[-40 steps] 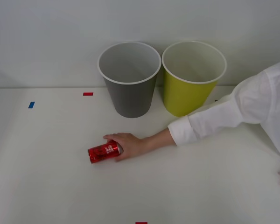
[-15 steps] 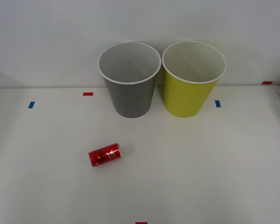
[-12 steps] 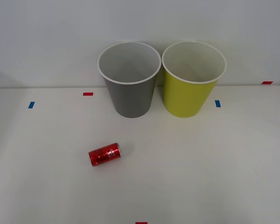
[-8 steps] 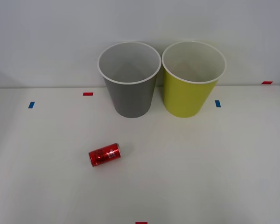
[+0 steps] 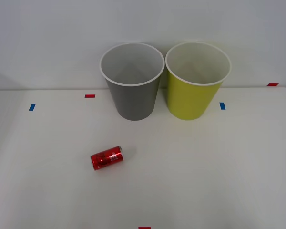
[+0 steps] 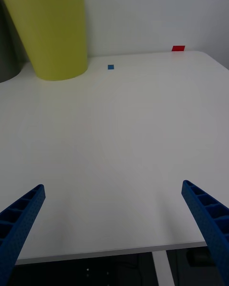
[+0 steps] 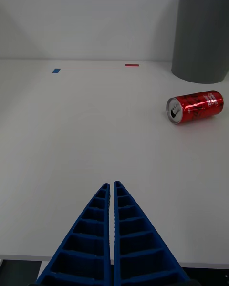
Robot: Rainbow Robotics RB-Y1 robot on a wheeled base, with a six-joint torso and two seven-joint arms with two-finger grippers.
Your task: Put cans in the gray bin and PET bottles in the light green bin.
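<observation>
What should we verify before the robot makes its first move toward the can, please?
1. Can free to grasp: ok, lying on its side on the table.
2. Gray bin upright, mouth open: ok.
3. Light green bin apart from the can: ok.
4. Left gripper ready to grasp: not ok, fingers shut, short of the can.
5. Right gripper out of the way: ok, open near the table's edge.

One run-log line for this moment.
can: on its side on table, ungrasped | gray bin, light green bin: upright | left claw: shut | right claw: open
</observation>
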